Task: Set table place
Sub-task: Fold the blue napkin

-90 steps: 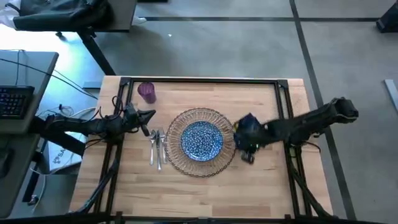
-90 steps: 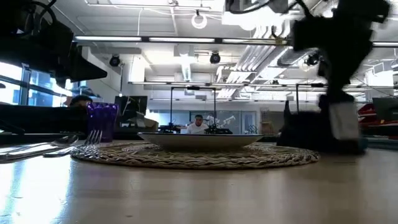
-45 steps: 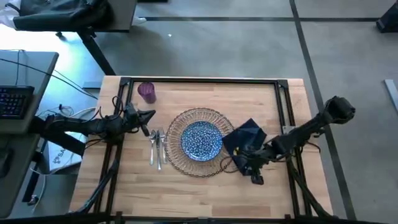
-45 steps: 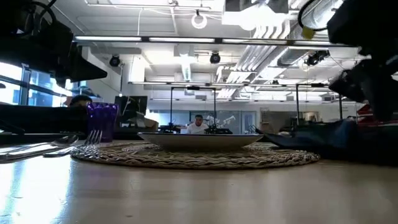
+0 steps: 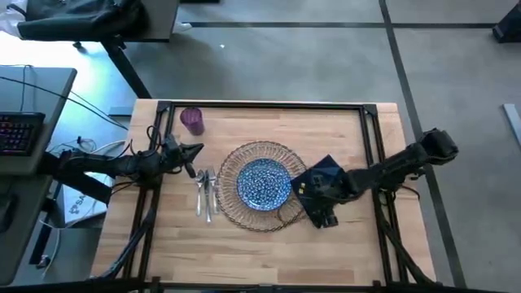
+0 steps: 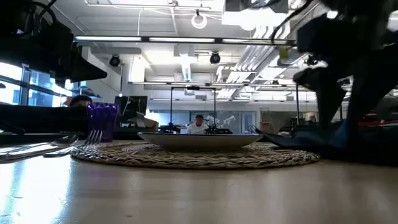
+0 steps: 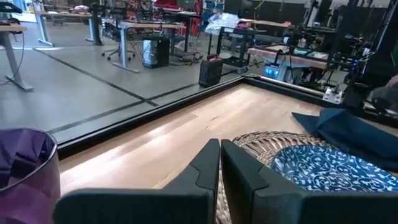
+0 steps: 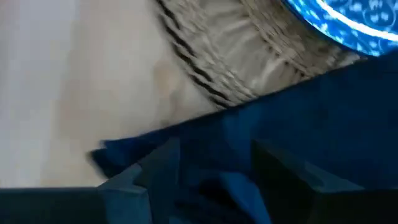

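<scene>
**A:** Start at the right end effector (image 5: 320, 213). Where does it sit against the napkin?

**B:** Low over the navy cloth napkin (image 5: 322, 181), at the corner nearest the front edge of the counter (image 5: 269, 256). In the right wrist view its two fingers (image 8: 158, 167) stand apart, with dark blue cloth filling the gap and spreading past them. Whether they pinch a fold I cannot tell; I see no closed grip.

**A:** And which way does the cloth run from there?

**B:** Away from the end effector, toward the far edge of the counter and slightly toward the plate. It lies as a tilted diamond, its long axis on a diagonal, one corner lapping the rim of the wicker charger (image 5: 284, 158). The right arm is plainly the nearer one; my judgement is that any tidying of the napkin falls to it.

**A:** The left side?

**B:** The left end effector (image 5: 192, 152) waits near the far left of the counter, fingers (image 7: 200, 175) pressed together, holding nothing. Just beside it, between it and the charger, lies the cutlery (image 5: 205, 191), long axes running front to back.

**A:** Counts?

**B:** One charger, one blue-patterned plate (image 5: 264, 181) centred on it, one napkin to the right. The cutlery reads as a tight cluster of silver pieces; I cannot separate fork, knife and spoon for certain. One purple cup (image 5: 192, 120) stands at the far left, close to the setting.
</scene>
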You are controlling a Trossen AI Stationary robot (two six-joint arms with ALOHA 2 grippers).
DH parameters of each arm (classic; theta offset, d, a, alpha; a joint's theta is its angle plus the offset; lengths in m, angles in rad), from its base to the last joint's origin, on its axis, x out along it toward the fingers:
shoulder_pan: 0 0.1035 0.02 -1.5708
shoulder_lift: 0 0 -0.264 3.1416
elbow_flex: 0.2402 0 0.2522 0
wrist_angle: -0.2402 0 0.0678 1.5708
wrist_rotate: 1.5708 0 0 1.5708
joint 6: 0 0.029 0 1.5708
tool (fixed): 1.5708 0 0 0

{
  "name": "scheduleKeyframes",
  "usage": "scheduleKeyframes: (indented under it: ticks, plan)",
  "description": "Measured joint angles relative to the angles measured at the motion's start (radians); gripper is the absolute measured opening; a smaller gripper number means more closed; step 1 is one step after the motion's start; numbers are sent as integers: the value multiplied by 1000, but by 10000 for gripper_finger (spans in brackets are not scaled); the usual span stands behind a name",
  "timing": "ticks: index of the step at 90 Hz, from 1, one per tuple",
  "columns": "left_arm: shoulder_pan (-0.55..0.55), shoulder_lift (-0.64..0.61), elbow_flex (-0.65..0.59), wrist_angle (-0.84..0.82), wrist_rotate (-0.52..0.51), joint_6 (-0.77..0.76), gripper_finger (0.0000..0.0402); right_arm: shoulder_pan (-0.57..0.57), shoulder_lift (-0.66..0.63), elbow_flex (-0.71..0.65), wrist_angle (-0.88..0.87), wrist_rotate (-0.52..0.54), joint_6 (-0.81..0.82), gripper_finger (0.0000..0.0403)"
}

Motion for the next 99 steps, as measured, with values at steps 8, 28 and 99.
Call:
scheduleKeyframes:
  ticks: [8, 28, 99]
  plan:
    - [0, 0, 0, -3, 0, 0, 0, -19, 37, 20, -47, -61, -101, 157]
    - [0, 3, 0, -5, 1, -16, 0, -23, 48, 73, -236, -122, -225, 136]
    - [0, 3, 0, -6, 2, -16, 0, 79, 74, 108, -238, -97, -348, 132]
